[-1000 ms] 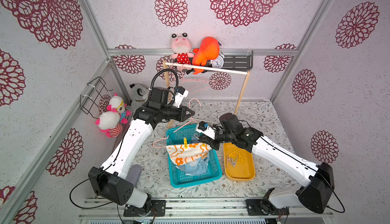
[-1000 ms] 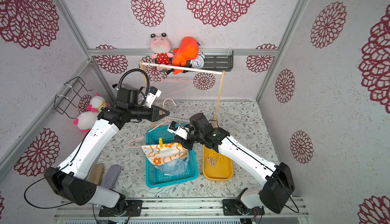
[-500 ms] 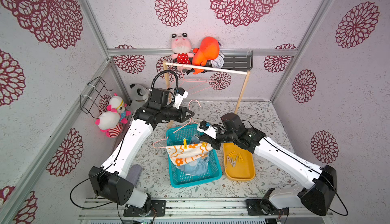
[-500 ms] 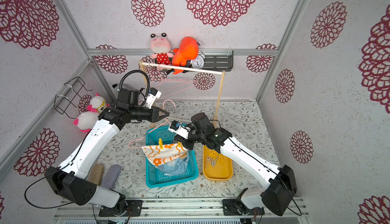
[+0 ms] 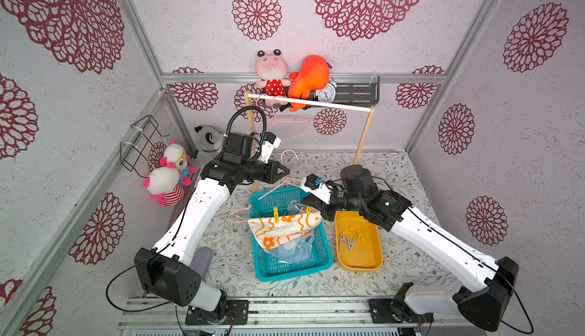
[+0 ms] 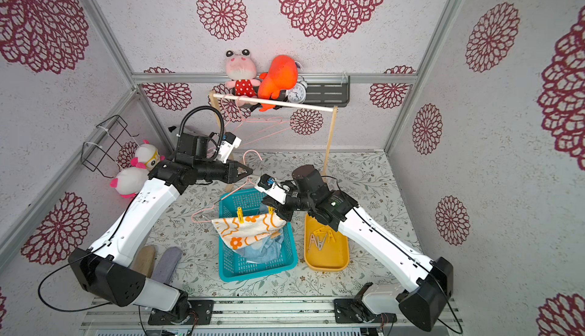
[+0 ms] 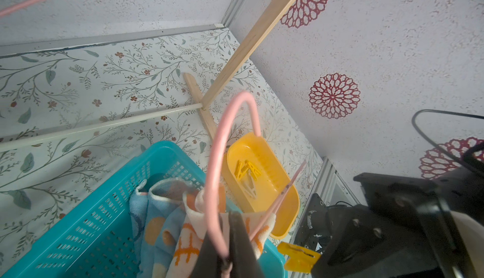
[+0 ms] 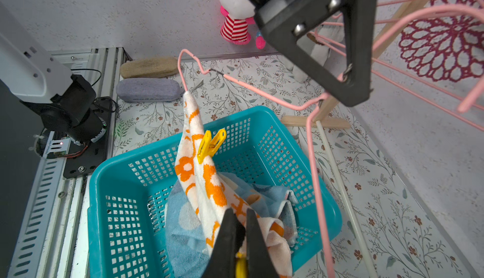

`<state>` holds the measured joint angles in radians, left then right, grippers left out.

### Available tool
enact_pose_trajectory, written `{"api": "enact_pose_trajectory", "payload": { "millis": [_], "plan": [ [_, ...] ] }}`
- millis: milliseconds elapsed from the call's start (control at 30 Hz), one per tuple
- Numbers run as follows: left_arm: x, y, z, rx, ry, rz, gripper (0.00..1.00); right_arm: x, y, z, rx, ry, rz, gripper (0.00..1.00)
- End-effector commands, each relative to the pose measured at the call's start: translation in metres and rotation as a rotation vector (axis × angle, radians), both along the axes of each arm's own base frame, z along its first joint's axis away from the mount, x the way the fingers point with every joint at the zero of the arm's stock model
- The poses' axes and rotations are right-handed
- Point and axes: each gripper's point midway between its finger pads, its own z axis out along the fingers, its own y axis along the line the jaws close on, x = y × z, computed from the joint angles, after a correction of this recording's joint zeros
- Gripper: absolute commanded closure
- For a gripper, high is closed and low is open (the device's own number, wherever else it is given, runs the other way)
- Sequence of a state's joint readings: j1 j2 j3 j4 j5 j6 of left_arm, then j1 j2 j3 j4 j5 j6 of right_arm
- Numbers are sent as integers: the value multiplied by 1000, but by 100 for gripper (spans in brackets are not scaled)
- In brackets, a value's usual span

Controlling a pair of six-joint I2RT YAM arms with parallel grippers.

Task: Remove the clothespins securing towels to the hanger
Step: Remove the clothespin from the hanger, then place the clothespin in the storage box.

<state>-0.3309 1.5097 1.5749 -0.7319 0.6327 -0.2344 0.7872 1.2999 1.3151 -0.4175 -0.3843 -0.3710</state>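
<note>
The left gripper (image 5: 286, 173) is clenched on the pink hanger (image 7: 214, 158), its pads hiding the wire there. At its four o'clock, the right gripper (image 8: 239, 245) pinches a largely hidden yellow clothespin (image 8: 241, 266) on the orange-printed towel (image 8: 207, 185). A second clothespin (image 5: 275, 214) sits at nine o'clock from that gripper, above the teal basket (image 5: 323, 255) on the floral tabletop (image 5: 395, 173), between medallion-papered walls (image 5: 190, 27).

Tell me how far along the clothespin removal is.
Done: several loose clothespins lie in the yellow tray, and a blue towel is in the teal basket. In hand: the left hand grips the pink hanger near its hook; the right hand is shut on the end clothespin of the white-and-orange towel. Left: that pin, plus the second clothespin mid-towel.
</note>
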Motion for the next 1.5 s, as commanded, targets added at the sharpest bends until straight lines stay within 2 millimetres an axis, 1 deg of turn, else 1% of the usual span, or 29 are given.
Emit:
{"api": "enact_pose_trajectory", "payload": {
  "millis": [0, 67, 167, 300, 367, 500, 567, 700, 833, 933, 967, 1033, 1133, 1233, 1400, 1467],
  "plan": [
    [6, 7, -7, 31, -12, 20, 100, -3, -13, 28, 50, -23, -58, 100],
    [8, 10, -8, 38, -13, 31, 100, -4, -21, 24, 55, -15, -94, 99],
    [9, 14, -8, 51, -19, 45, 100, -7, -38, 9, 48, 23, -174, 99],
    [13, 21, -8, 58, -23, 70, 100, -8, -70, -10, 88, 79, -331, 99],
    [14, 25, -8, 60, -26, 80, 100, -9, -85, -25, 104, 120, -405, 98],
    [16, 30, -7, 63, -29, 97, 100, -5, -115, -72, 113, 232, -576, 98],
    [17, 33, -7, 63, -30, 104, 100, 1, -133, -93, 127, 288, -690, 98],
    [19, 33, -7, 61, -29, 107, 100, 11, -162, -131, 169, 388, -862, 98],
    [18, 33, -7, 59, -29, 107, 100, 18, -178, -161, 176, 446, -964, 96],
    [17, 33, -5, 58, -34, 107, 100, 22, -185, -181, 154, 486, -1013, 94],
    [17, 33, -4, 58, -36, 107, 100, 23, -186, -185, 149, 494, -1022, 93],
    [17, 33, -5, 58, -34, 106, 100, 25, -191, -192, 143, 502, -1050, 86],
    [17, 33, -4, 56, -36, 104, 100, 27, -197, -196, 146, 506, -1071, 78],
    [17, 33, -6, 56, -31, 101, 100, 28, -199, -200, 139, 514, -1078, 67],
    [17, 33, -6, 55, -29, 100, 100, 30, -201, -199, 139, 512, -1083, 59],
    [17, 32, -7, 55, -26, 99, 100, 32, -202, -197, 134, 511, -1084, 58]
  ]
}}
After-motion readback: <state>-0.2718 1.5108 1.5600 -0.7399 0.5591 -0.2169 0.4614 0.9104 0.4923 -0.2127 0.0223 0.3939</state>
